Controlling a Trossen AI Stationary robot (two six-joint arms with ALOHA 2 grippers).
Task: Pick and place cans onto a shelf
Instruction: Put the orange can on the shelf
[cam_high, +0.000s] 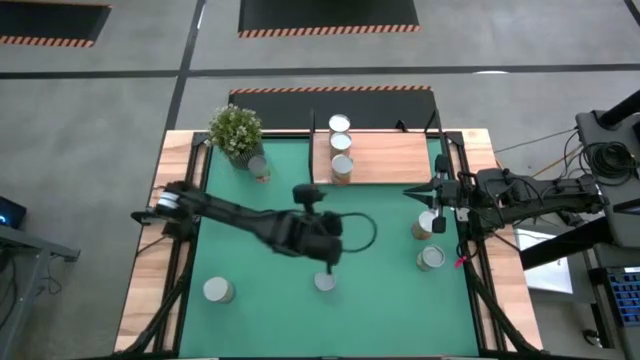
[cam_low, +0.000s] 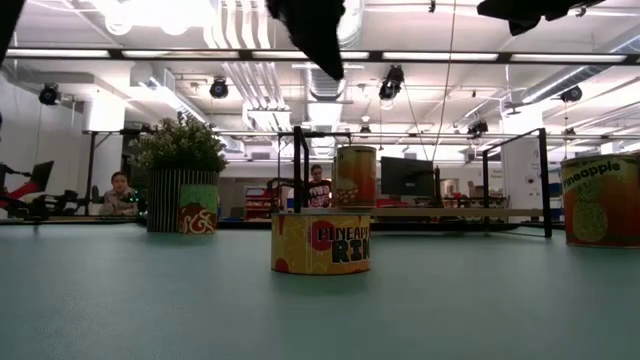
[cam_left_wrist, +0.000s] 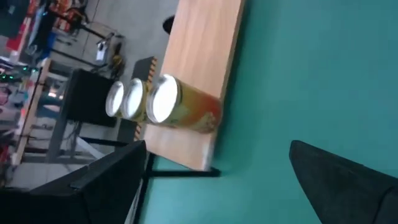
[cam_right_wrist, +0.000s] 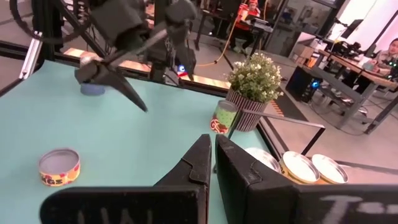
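Three cans are seen lined up at the left end of the shelf, which lies at the far edge of the green mat. The rest are spread over the mat: one beside the potted plant, one near the front left corner, a short can near the front middle, and two on the right side.

The left gripper is held over the middle of the mat, just behind the short can and clear of it. Its fingers are spread wide and nothing is held between them. The right gripper is parked at the right side of the mat, near the two cans there; its fingers are pressed together with nothing between them.

The short can is still to be put on the shelf. It is a rigid tin with a printed paper label, so a firm squeeze can be borne without denting. If full, it is likely to be fairly heavy for its size, and the smooth rounded wall may slip or twist in a loose grip. It is best taken across its width, at mid-height on the side wall, with the fingers lowered on either side. The silvery lid offers nothing to hold.
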